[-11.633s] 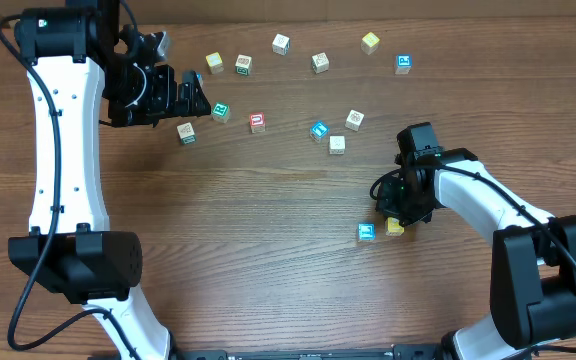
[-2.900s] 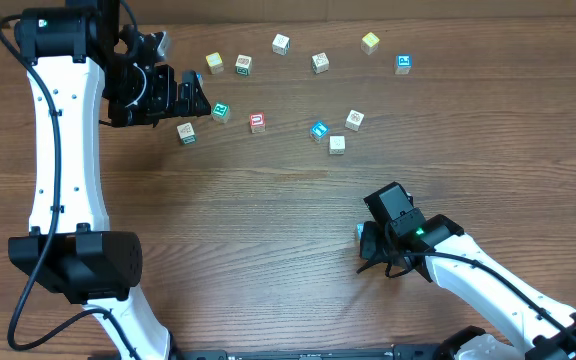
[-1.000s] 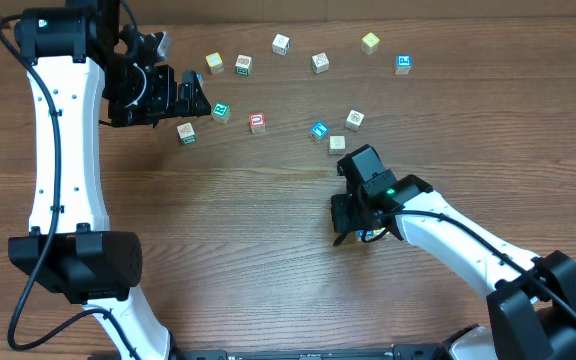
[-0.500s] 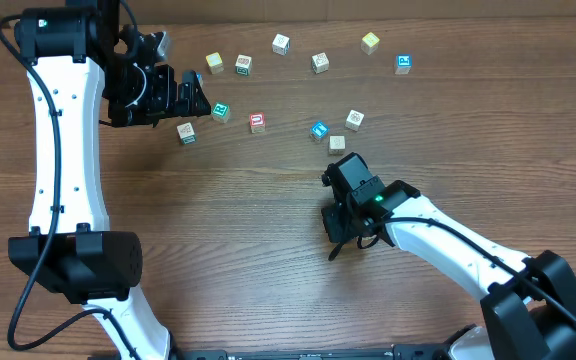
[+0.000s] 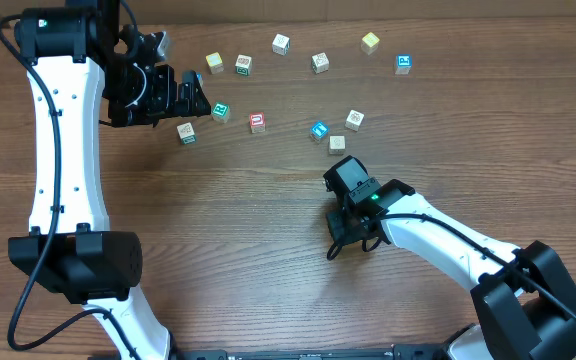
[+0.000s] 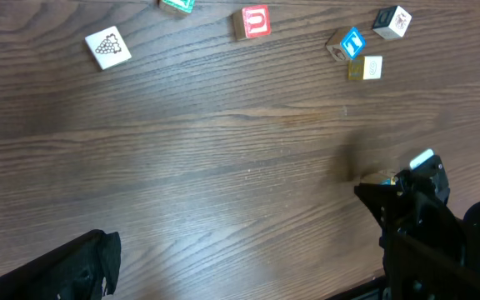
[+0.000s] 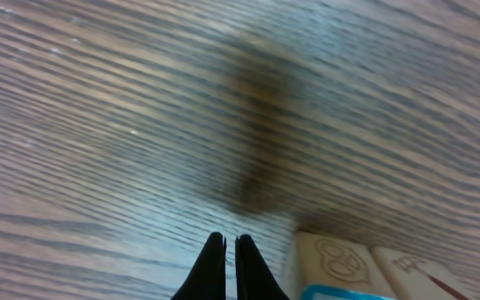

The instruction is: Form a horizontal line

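right arm has swept in from the right side of the surface (image 5: 268, 230) toward its middle over the last few seconds, and in the last half second it has all but stopped. right fingers (image 7: 221, 254) are clenched tight on nothing, tips low over the wood (working as a pusher, i'd say, not a grabber). the row (image 7: 352, 265) is only two cubes so far, pale wooden faces side by side and touching, with a sliver of teal showing below them. it sits just right of those tips in the wrist view; touching the fingers or not, can't tell. from above the wrist now covers the pair, which earlier lay in the open nearer the right edge, so it looks nudged inward with the arm. left fingers (image 5: 194, 96) hang released and empty near the far left corner, unmoved all along. the loose cubes (image 5: 319, 63) remain scattered toward the far edge, the red cube (image 5: 257, 122) among them, same spots as before. so: line repositioned, not lengthened; two more still to fetch, by my reckoning.
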